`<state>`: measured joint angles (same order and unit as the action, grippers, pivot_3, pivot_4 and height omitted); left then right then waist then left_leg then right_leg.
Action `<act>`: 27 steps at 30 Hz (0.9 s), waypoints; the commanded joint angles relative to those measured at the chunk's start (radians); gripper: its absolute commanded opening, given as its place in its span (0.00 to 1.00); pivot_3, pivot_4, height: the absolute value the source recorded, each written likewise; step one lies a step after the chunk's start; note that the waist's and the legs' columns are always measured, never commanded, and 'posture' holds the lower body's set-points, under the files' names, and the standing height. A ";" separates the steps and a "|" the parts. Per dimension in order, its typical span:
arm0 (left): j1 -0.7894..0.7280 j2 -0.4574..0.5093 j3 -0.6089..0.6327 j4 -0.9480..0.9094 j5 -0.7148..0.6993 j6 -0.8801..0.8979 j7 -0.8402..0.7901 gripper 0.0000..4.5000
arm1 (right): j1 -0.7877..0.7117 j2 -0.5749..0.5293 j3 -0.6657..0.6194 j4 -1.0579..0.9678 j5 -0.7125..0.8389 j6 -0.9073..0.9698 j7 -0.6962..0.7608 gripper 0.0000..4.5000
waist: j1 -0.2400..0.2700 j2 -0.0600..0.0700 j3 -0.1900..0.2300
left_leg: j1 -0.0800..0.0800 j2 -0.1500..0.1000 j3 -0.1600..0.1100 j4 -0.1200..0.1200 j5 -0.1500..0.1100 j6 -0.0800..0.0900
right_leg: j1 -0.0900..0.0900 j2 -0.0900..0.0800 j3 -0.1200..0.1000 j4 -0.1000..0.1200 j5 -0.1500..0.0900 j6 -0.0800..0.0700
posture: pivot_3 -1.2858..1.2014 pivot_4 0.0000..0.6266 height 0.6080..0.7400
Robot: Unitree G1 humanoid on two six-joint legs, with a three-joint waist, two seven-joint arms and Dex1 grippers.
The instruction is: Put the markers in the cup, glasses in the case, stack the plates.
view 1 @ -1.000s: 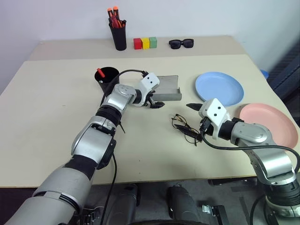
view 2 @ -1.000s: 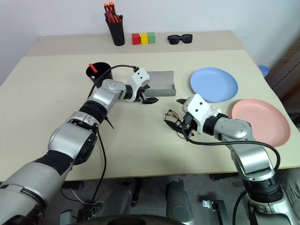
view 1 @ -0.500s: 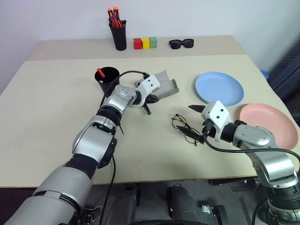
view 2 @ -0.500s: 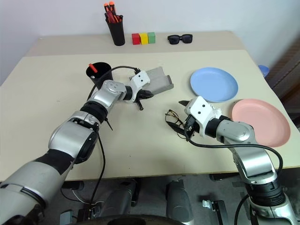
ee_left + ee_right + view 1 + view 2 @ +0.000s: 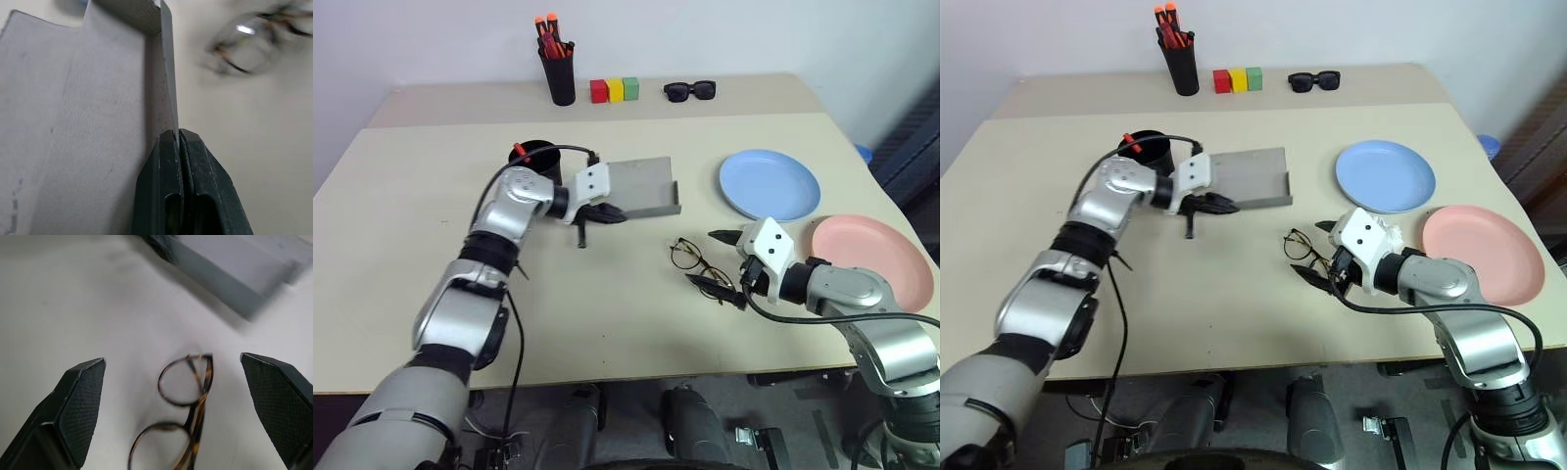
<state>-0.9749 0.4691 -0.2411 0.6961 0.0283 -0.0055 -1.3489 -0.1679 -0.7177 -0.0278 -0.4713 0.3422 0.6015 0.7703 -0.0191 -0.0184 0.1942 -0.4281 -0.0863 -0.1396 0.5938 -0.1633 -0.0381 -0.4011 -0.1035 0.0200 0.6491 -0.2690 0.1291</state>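
Vs a sec ago: left gripper (image 5: 604, 212) has clamped onto the near wall of the case (image 5: 639, 185) and dragged it a bit toward the table's left edge; it was spread beside it before. Case lies open, mid-table, next to the cup (image 5: 536, 157). Left arm bent, gripper pointing rightward, slightly down. Right gripper (image 5: 178, 406) spread wide, fingers either side of the glasses (image 5: 697, 265), not touching; glasses lie flat twd table's near edge, btw case and pink plate (image 5: 871, 257).

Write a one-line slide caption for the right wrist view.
Open right gripper poised over the wire-framed glasses on the table, with the grey case lying beyond.
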 commanded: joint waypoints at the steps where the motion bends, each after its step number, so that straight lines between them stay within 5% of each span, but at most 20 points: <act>1: 0.054 0.063 0.014 -0.227 -0.082 0.141 -0.104 0.01 | -0.022 -0.004 -0.057 -0.009 0.037 0.022 -0.012 1.00 | 0.002 0.000 0.000 | 0.000 0.000 0.000 0.000 0.000 0.000 | 0.000 0.000 0.000 0.000 0.000 0.000 | 0.52 0.24 1.00; 8: 0.220 0.144 -0.009 -0.493 -0.106 0.280 -0.116 0.01 | -0.033 -0.021 -0.060 0.023 0.044 0.033 -0.002 1.00 | 0.007 0.000 0.000 | 0.000 0.000 0.000 0.000 0.000 0.000 | 0.001 0.000 0.000 -0.001 0.000 0.000 | 0.52 0.24 1.00; 18: 0.312 0.147 -0.045 -0.626 -0.112 0.424 -0.049 0.01 | -0.066 -0.035 -0.063 0.049 0.086 0.149 -0.007 1.00 | 0.005 0.000 0.000 | 0.000 0.001 -0.001 0.000 0.000 0.000 | 0.000 -0.001 0.001 -0.001 0.000 -0.001 | 0.52 0.24 1.00; 21: 0.320 0.148 -0.043 -0.647 -0.129 0.446 -0.039 0.19 | -0.078 -0.035 -0.054 0.049 0.088 0.170 -0.020 1.00 | 0.006 0.000 0.000 | 0.000 0.002 -0.001 0.000 0.000 0.000 | 0.000 -0.001 0.001 -0.001 0.000 -0.001 | 0.52 0.24 1.00; 24: 0.324 0.146 -0.034 -0.659 -0.142 0.448 -0.020 0.52 | -0.084 -0.038 -0.045 0.052 0.084 0.183 -0.030 1.00 | 0.007 0.000 0.000 | 0.000 0.002 -0.001 0.000 0.000 0.000 | 0.000 -0.001 0.001 -0.001 0.000 -0.001 | 0.52 0.24 1.00; 27: 0.327 0.145 -0.018 -0.665 -0.159 0.439 0.004 0.52 | -0.092 -0.036 -0.044 0.060 0.083 0.196 -0.039 1.00 | 0.007 0.000 0.000 | 0.000 0.002 -0.001 0.000 0.000 0.000 | 0.000 -0.001 0.001 -0.001 0.000 -0.001 | 0.52 0.24 1.00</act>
<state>-0.6485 0.6075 -0.2955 0.0643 -0.1043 0.4443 -1.3577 -0.2404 -0.7552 -0.0590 -0.4050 0.4162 0.7952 0.7387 -0.0123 -0.0180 0.1941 -0.4279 -0.0848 -0.1403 0.5941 -0.1635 -0.0378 -0.4010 -0.1045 0.0208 0.6480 -0.2693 0.1283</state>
